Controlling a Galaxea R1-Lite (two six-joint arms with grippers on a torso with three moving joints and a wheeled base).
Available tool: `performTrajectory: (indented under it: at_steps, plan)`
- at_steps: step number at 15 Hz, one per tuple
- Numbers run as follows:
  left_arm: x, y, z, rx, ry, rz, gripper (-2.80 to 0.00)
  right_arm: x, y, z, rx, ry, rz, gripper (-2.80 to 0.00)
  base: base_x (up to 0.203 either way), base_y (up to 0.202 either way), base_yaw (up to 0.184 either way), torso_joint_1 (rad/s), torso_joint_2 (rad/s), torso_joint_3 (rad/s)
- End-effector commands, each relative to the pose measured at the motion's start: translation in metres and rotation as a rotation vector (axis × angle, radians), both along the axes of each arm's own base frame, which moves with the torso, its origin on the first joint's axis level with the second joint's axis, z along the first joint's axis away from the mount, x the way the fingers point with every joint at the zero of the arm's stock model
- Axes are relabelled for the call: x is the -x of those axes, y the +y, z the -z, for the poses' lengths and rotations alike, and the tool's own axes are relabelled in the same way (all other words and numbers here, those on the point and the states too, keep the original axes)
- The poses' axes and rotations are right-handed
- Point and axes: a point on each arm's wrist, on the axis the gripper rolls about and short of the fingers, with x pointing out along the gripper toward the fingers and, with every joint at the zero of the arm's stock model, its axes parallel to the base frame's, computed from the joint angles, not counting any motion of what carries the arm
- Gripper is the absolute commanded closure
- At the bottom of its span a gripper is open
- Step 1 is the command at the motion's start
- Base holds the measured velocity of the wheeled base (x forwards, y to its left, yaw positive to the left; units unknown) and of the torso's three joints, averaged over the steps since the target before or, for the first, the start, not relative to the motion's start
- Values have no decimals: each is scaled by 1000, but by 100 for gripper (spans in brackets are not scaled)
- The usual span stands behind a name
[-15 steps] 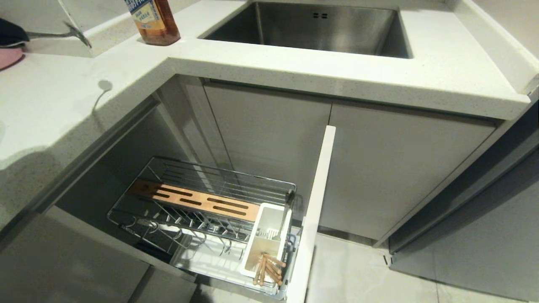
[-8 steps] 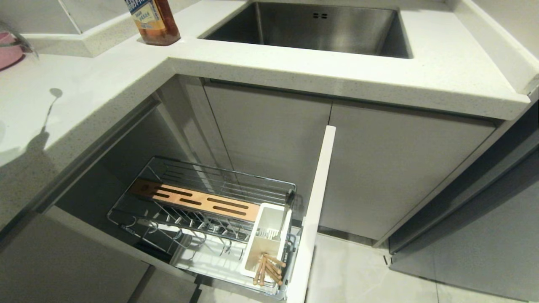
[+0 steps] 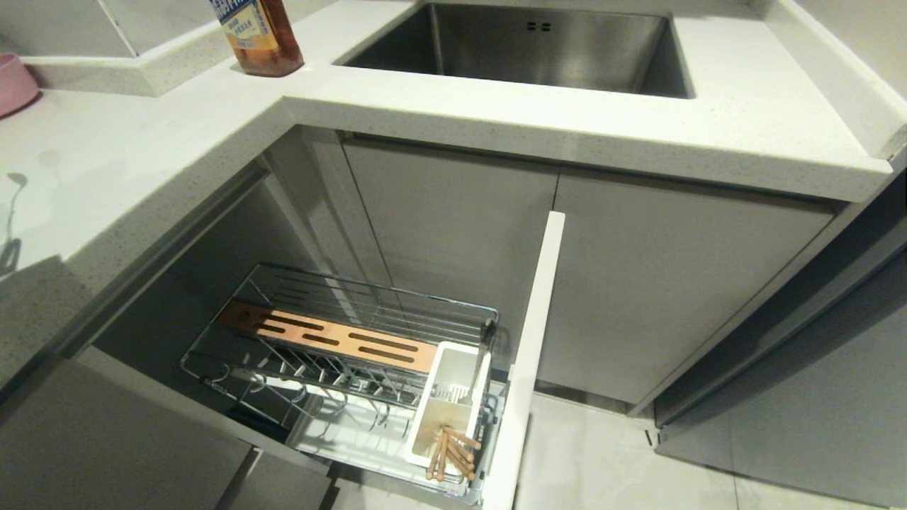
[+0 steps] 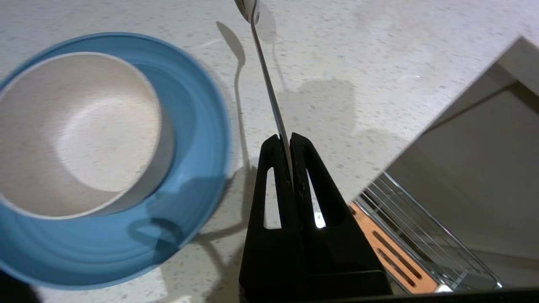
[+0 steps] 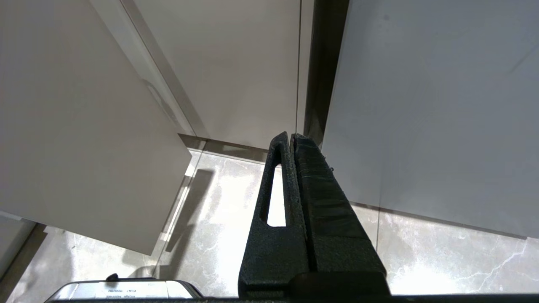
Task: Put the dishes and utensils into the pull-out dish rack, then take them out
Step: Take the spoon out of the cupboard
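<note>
Pinching the spoon (image 4: 269, 88) by its handle, the left gripper (image 4: 285, 141) hangs over the counter (image 4: 358, 63). Right gripper (image 5: 290, 139) is closed, empty.

The rack (image 3: 340, 354) is viewed from above by the head camera and shared, close over the countertop (image 4: 358, 63), by the left wrist camera.

Speckled white stone countertop (image 3: 708, 127) in an L around the corner, stainless steel sink (image 3: 538, 49) sunk into it; amber bottle (image 3: 256, 35) with a blue-and-yellow label near the sink's left corner, pink dish (image 3: 14, 83) at far left. Flat pale-grey cabinet doors (image 3: 666, 283) below. Pale marbled floor tiles (image 3: 609, 460), glossy, reflecting light.
</note>
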Motion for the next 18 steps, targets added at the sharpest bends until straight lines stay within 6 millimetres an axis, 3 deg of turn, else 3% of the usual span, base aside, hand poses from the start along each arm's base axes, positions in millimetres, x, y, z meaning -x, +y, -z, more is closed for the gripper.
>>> performTrajectory:
  at_steps: [1, 12, 18]
  plan:
    - [1, 2, 0, -1, -3, -29, 0, 0, 0, 0, 0, 0, 0, 0, 0, 0, 0, 0, 0, 0]
    - [-4, 15, 17, 122, -36, -286, 0, 0, 0, 0, 0, 0, 0, 0, 0, 0, 0, 0, 0, 0]
    - [-24, 17, 33, 152, -124, -353, 0, 0, 0, 0, 0, 0, 0, 0, 0, 0, 0, 0, 0, 0]
